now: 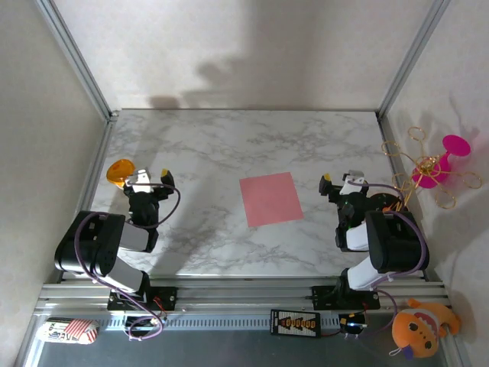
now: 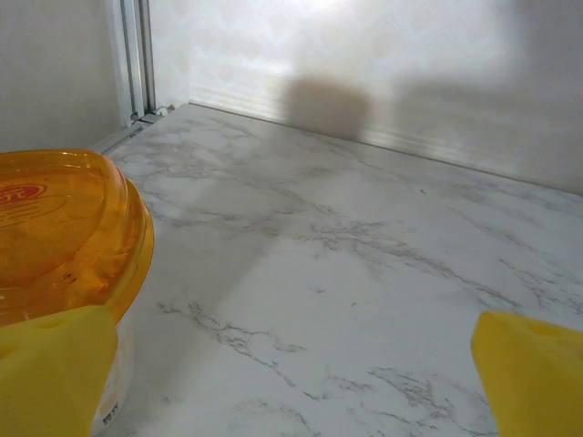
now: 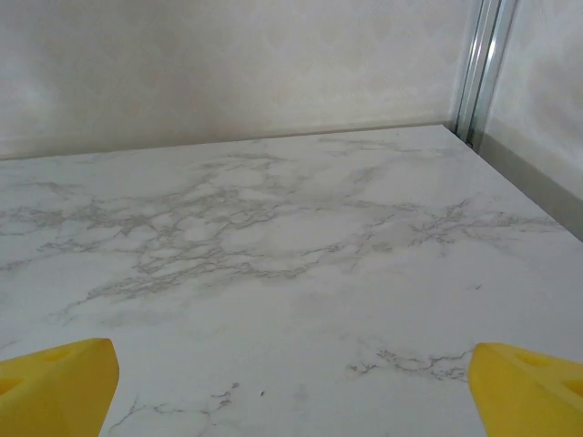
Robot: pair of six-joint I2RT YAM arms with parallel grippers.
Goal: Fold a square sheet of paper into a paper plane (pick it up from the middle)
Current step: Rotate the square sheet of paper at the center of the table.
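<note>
The square sheet of paper (image 1: pixel 270 199), salmon-pink and unfolded, lies flat on the marble table between the two arms. My left gripper (image 1: pixel 144 180) rests at the table's left side, well left of the sheet, open with nothing between its yellow fingertips (image 2: pixel 55 373). My right gripper (image 1: pixel 341 182) sits to the right of the sheet, a short way from its right edge, also open and empty, its yellow fingertips (image 3: pixel 56 382) wide apart over bare marble. Both grippers point toward the back wall.
An orange round lidded tub (image 1: pixel 119 170) stands just left of the left gripper, close by its left finger (image 2: pixel 64 237). A magenta flower-like toy with gold wire (image 1: pixel 435 164) lies beyond the table's right edge. An orange plush (image 1: pixel 420 325) sits by the front rail.
</note>
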